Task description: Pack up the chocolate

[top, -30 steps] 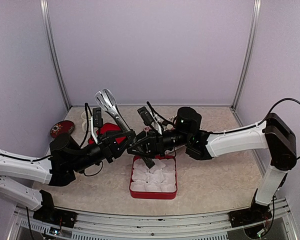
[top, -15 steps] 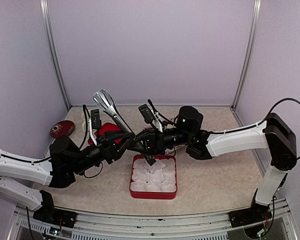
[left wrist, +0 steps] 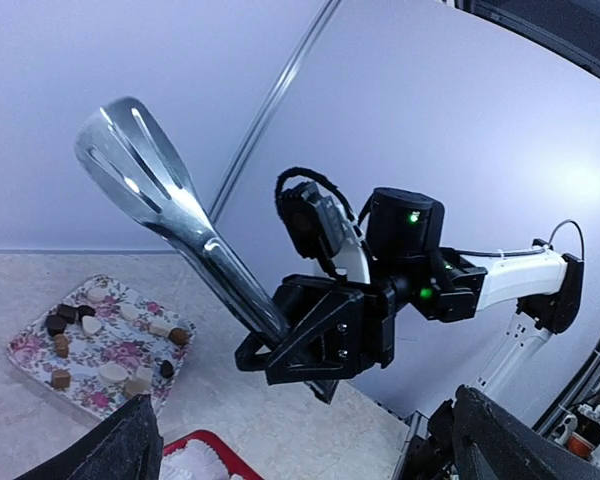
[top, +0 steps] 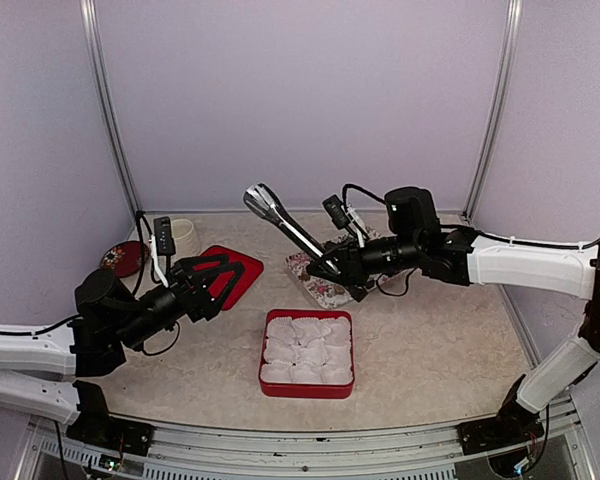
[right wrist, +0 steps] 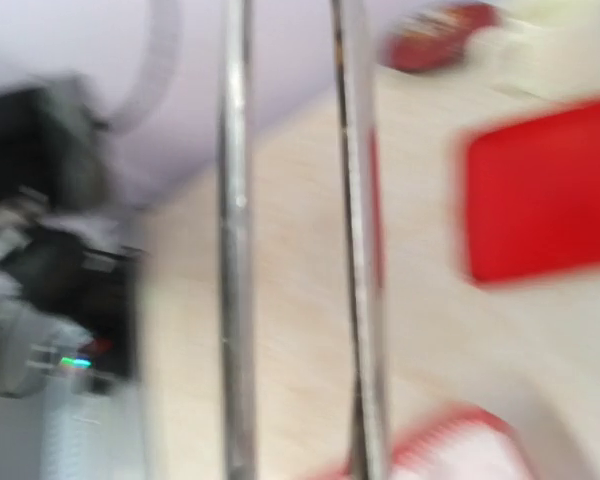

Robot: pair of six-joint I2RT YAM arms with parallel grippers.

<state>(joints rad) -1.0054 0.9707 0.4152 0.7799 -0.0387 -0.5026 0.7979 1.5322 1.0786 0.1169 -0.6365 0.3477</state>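
The chocolate (left wrist: 56,323), small dark and tan pieces, lies on a floral tray (top: 302,272) behind the red box (top: 264,378) of white paper cups. My right gripper (top: 332,268) is shut on the handle of metal tongs (top: 280,218). It hovers over the tray's near-left edge, and the tong blades point up and to the left. In the right wrist view the tongs' two arms (right wrist: 235,240) show clearly against a blurred background. My left gripper (top: 225,281) stands open and empty over the red lid (top: 242,285), well left of the tongs.
A white cup (top: 184,238) and a round red lid (top: 123,258) sit at the back left. Both forearms are held well above the table on either side of the box. Walls close in the back and sides.
My left gripper opened, let go of the tongs and drew back to the left. The right arm carried the tongs right and back, from over the box to over the floral tray.
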